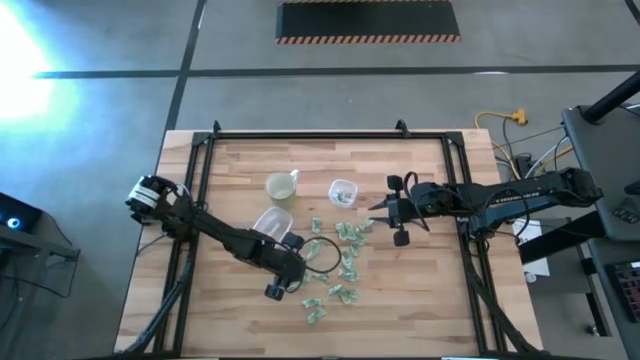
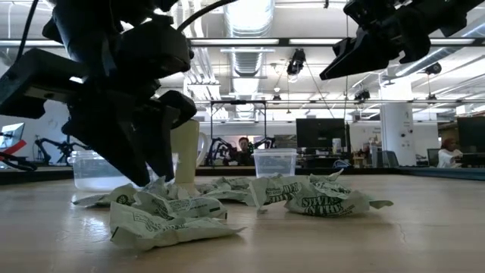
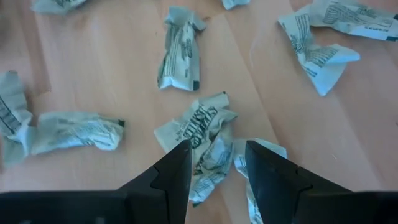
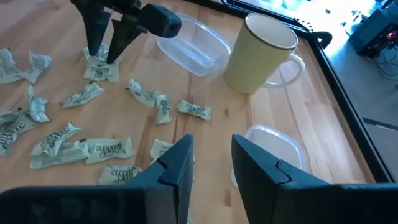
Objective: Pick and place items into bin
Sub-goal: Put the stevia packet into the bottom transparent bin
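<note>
The left end effector point(image 3: 216, 171) hangs released directly over one crinkled item point(image 3: 202, 140) on the tabletop point(image 3: 112, 74) — its long axis running between the fingers — while the right end effector point(image 4: 211, 163), fingers parted and empty, waits farther off, beside a clear bin point(image 4: 273, 146).

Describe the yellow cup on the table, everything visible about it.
The cup is a pale yellowish mug with a dark thin rim and one loop handle; it looks ceramic. It stands upright and looks empty on the wooden table, between two clear plastic bins, apart from the wrapped pieces. No gripper touches it.
</note>
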Available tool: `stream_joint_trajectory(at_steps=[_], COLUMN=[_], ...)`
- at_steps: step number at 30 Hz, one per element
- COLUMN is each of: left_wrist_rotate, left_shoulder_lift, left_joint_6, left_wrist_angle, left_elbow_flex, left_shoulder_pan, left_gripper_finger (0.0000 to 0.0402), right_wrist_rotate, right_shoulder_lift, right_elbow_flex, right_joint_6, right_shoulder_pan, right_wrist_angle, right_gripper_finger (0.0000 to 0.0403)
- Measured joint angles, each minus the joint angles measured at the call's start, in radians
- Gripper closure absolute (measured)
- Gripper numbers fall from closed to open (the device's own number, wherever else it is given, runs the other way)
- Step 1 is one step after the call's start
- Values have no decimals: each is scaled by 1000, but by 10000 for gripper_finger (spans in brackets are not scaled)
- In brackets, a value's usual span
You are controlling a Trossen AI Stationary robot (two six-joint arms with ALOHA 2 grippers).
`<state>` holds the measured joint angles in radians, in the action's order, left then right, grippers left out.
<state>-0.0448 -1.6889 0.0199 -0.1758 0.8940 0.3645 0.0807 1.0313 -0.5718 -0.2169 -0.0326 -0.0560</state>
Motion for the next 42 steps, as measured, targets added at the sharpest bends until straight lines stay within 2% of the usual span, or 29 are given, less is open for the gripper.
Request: stream_joint_trajectory(at_steps=[5, 17, 26, 39, 42], left_wrist_rotate=[8, 14, 14, 37, 39], left_shoulder_lift=[0, -1, -3, -4, -4], left_joint_6=[1, 1, 1, 0, 0], left_wrist_angle=[1, 19, 19, 41, 35], left_elbow_flex=[-3, -3, -3, -16, -16], left_shoulder_pan=[0, 0, 0, 0, 0], left_gripper_finger=[275, 352, 357, 357, 368], right_wrist_rotate=[0, -2, -2, -2, -2], right_shoulder_lift=[0, 0, 0, 0, 0], right_elbow_flex=[0, 3, 4, 4, 4], right_joint_6=[0, 0, 0, 1, 1], right_shoulder_pan=[0, 0, 0, 0, 0], right_wrist_angle=[0, 0, 0, 0, 0], right_gripper_finger=[309, 321, 316, 330, 328])
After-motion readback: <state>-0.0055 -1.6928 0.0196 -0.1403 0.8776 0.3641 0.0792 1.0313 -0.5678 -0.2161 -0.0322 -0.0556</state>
